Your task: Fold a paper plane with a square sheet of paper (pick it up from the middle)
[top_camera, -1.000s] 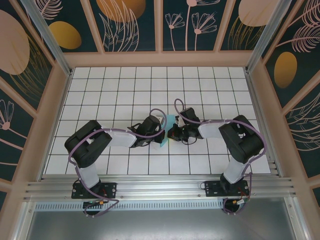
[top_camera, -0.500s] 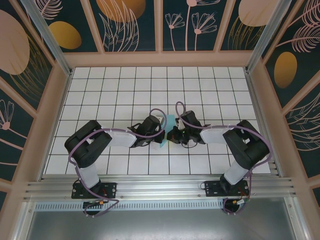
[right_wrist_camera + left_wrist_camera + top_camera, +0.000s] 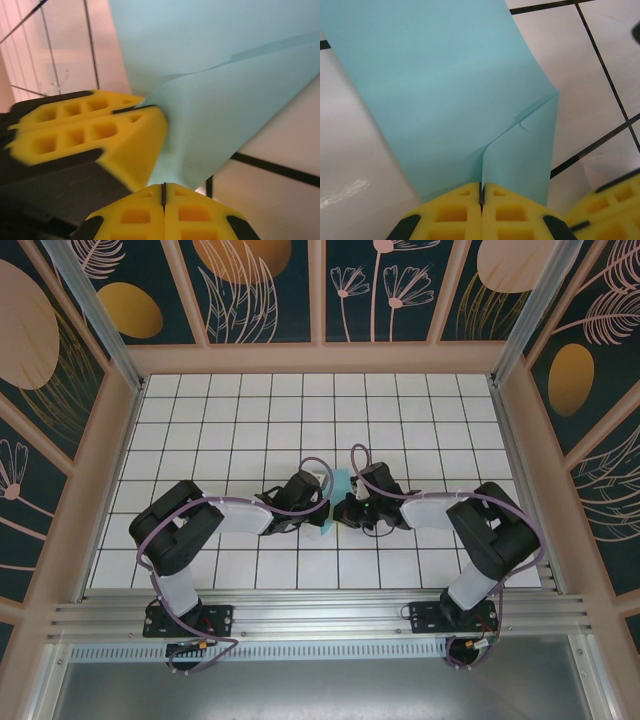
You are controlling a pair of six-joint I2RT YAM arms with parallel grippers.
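**A:** Where is the paper?

**B:** The light-turquoise paper (image 3: 445,90) is near the middle of the white-tiled worktop (image 3: 200,430), a little toward the near edge. It is caught in the left hand, and the two hands meet tip to tip there.

**A:** What is the left hand doing?

**B:** The left hand (image 3: 481,192) is clenched on the paper. In its wrist view the yellow pads (image 3: 450,217) press together with only a thin dark line between them, and the paper's lower edge runs into that line.

**A:** And the right hand?

**B:** The right hand (image 3: 163,192) is closed but empty, beside the paper. Its pads are closed at the bottom of its own wrist view, with the paper beyond the tips, not between them. The left hand's pads sit just beside them, holding the paper.

**A:** Is the paper flat?

**B:** No, it is partly folded. A flap (image 3: 527,160) laps over the main surface on the right, and a crease (image 3: 520,125) slants up from the left hand to the right edge, with a small wrinkle on it.

**A:** Does the paper touch the worktop?

**B:** Most of it lies on the tiles, but I cannot tell whether its held edge rests on them
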